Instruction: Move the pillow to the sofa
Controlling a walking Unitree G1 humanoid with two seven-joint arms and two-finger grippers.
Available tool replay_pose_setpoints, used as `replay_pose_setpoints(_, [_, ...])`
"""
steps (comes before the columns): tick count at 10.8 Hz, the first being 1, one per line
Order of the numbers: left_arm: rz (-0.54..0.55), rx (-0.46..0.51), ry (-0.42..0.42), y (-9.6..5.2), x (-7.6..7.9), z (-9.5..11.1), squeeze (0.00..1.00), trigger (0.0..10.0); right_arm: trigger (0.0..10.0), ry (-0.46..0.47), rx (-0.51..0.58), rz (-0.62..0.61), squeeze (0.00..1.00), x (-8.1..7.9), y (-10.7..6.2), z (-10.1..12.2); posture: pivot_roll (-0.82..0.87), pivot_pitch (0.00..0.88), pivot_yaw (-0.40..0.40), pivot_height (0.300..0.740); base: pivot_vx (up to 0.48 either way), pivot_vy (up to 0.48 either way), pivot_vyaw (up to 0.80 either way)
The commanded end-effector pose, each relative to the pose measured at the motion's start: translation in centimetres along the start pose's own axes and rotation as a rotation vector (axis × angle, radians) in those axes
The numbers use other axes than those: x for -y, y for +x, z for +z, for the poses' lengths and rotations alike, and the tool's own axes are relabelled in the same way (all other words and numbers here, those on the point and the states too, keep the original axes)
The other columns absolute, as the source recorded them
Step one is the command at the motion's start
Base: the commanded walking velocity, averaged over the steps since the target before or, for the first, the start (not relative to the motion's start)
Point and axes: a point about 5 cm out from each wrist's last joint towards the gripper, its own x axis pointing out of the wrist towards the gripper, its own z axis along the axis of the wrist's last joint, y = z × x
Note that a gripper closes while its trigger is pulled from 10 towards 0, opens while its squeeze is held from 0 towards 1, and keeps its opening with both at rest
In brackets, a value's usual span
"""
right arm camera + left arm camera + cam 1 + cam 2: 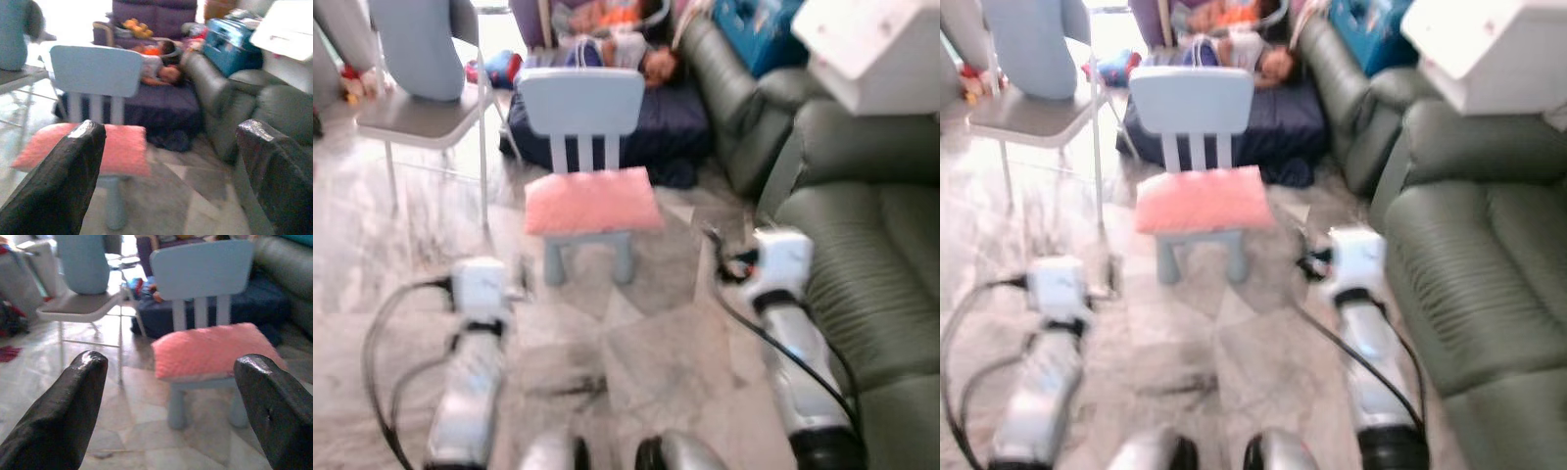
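A pink pillow (592, 199) lies flat on the seat of a small light-blue child's chair (579, 100) in the middle of the floor. The grey-green sofa (871, 255) stands along the right. My left gripper (171, 362) is open and held low in front of the chair, with the pillow (212, 350) ahead between its fingertips. My right gripper (171, 126) is open too, a little short of the chair and to its right, close to the sofa's front. Both arms (475, 333) reach forward over the marble floor. Neither gripper touches the pillow (117, 147).
A grey folding chair (416, 113) with a blue cushion stands at the back left. Behind the child's chair a person (159, 71) lies on a dark blue mattress (656, 127). A white box (876, 49) and a blue bag (230, 41) rest on the sofa.
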Motion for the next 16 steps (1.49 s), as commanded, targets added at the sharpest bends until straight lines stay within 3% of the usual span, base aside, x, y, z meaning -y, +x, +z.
replay_pose_setpoints(1, [0.013, 0.019, 0.024, -0.2, -0.6, 0.3, 0.0, 10.0, 10.0, -0.021, -0.024, -0.013, 0.0, -0.1, 0.1, -0.2, -0.01, 0.109, -0.058, 0.74, 0.0, 0.0, 0.0])
replay_pose_setpoints(2, [0.029, 0.02, 0.024, -0.1, -0.9, 0.3, 0.0, 10.0, 10.0, 0.023, -0.066, 0.025, 0.0, -0.8, -0.2, -1.1, -0.01, 0.107, -0.064, 0.74, 0.0, 0.0, 0.0])
replay_pose_setpoints(3, [0.039, 0.03, 0.026, 0.1, -1.0, 0.5, 0.0, 10.0, 10.0, 0.001, -0.08, -0.054, 0.0, -0.7, -0.4, -1.6, 0.0, 0.103, -0.065, 0.74, 0.0, 0.0, 0.0])
replay_pose_setpoints(4, [0.031, 0.045, 0.049, 0.2, -0.9, 0.8, 0.0, 10.0, 10.0, -0.088, -0.071, -0.023, 0.0, -0.9, -0.7, -1.9, 0.0, 0.1, -0.06, 0.74, 0.0, 0.0, 0.0])
replay_pose_setpoints(5, [0.015, 0.065, 0.066, 0.3, -0.9, 1.0, 0.0, 10.0, 10.0, -0.032, -0.081, 0.033, 0.0, -1.5, -1.1, -1.9, 0.0, 0.095, -0.051, 0.74, 0.0, 0.0, 0.0])
replay_pose_setpoints(7, [0.02, 0.059, 0.047, 0.8, -1.1, 1.1, 0.0, 10.0, 10.0, -0.057, -0.054, 0.007, 0.0, -1.1, -0.8, -1.5, 0.0, 0.086, -0.046, 0.74, 0.131, 0.0, 0.0])
replay_pose_setpoints(10, [0.035, 0.067, 0.053, 1.3, -1.5, 1.3, 0.0, 10.0, 10.0, -0.063, -0.029, -0.004, 0.0, -0.3, 0.0, -1.0, 0.0, 0.086, -0.049, 0.74, 0.346, 0.0, 0.71])
replay_pose_setpoints(16, [0.033, 0.063, 0.044, 1.5, -1.5, 1.2, 0.0, 10.0, 10.0, -0.036, -0.021, -0.028, 0.0, 0.0, 0.0, -0.9, -0.01, 0.104, -0.048, 0.74, 0.423, 0.0, 0.0])
